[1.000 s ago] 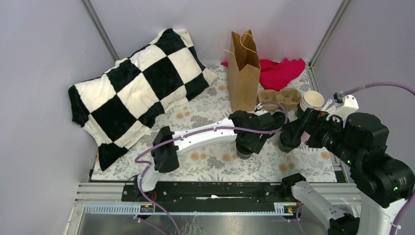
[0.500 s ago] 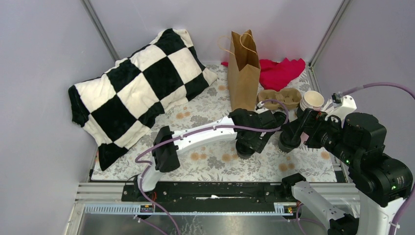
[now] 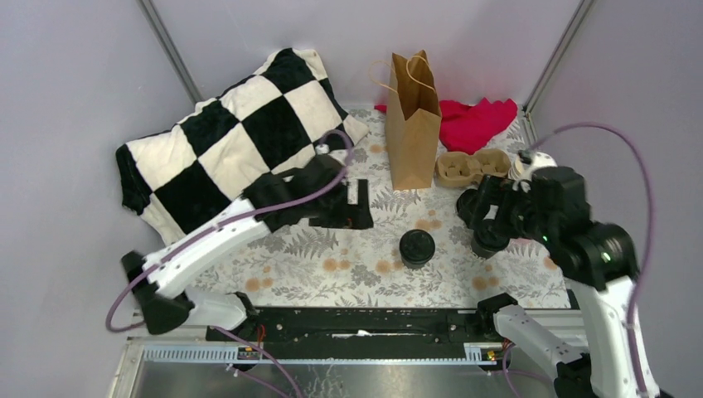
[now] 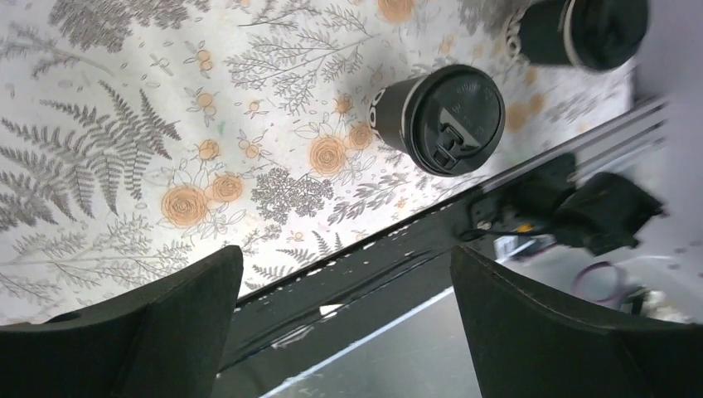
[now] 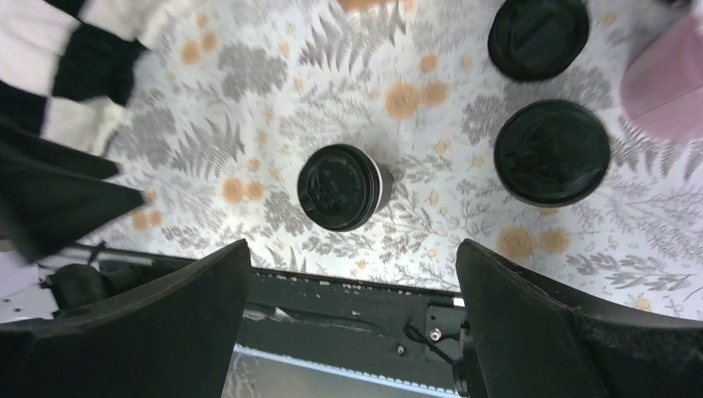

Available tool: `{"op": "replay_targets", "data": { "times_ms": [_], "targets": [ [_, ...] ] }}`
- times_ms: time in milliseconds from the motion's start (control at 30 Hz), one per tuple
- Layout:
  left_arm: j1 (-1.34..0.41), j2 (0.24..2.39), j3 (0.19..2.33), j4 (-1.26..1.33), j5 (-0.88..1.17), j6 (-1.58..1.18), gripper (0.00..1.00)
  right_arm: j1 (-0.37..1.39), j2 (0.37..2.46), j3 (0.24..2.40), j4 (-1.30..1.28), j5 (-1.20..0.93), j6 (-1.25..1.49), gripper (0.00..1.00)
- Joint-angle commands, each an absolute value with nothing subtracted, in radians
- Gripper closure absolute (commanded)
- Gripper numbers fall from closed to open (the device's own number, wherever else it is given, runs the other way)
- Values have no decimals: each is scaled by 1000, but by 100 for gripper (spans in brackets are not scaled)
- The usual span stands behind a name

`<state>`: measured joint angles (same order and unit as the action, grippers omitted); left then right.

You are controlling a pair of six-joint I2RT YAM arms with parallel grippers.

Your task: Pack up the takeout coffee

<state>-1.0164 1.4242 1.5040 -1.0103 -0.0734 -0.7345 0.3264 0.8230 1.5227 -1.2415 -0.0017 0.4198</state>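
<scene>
At the far left we see a black-and-white checked pillow [image 3: 224,153], well away from the right arm's fingers. The left gripper [image 3: 348,203] hangs near the pillow's edge, above the flowered tablecloth [image 3: 332,265]. In its wrist view its two fingers [image 4: 124,323] stand spread wide, with nothing between them. The nearest coffee cup [image 4: 439,116], black, lidded and upright on the tablecloth, stands ahead of these fingers. It is off toward the finger on the right of that view and touches neither. A second coffee cup [image 4: 580,29] stands farther out the same way, at the corner of the view.

Beyond the left gripper and to its right, the brown paper bag [image 3: 413,124] stands upright. A cardboard cup carrier [image 3: 472,166] sits just beside it, and a red cloth [image 3: 477,120] lies behind that. Every cup we can see stands on the tablecloth, outside the bag.

The right gripper [image 5: 352,249] is likewise spread wide and holds nothing. The nearest coffee cup stands straight ahead of the gap between its fingers, clear of both. The second coffee cup and a third coffee cup [image 5: 539,37] stand ahead of the finger on the right of that view, the third farther out. A pink cup [image 5: 667,91] shows at the right edge, beyond that same finger.
</scene>
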Motion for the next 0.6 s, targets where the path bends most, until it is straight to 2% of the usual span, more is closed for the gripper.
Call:
{"op": "replay_targets", "data": {
  "times_ms": [0,133,267,400,567],
  "targets": [
    [-882,1259,1241,-708,219,-862,1,326,944,1356,-1118,-117,406,0],
    [-818,1203,1007,-380,411,-1027,2,325,1046,1197,-1020,-343,396,12],
    [-817,1242,859,-90,497,-1187,12,288,1077,1085,-934,-393,388,23],
    [-822,1317,867,-66,494,-1170,18,224,1103,1010,-909,-431,349,39],
    [-850,1423,913,-66,514,-1133,21,218,1101,941,-838,-475,360,40]
  ]
}}
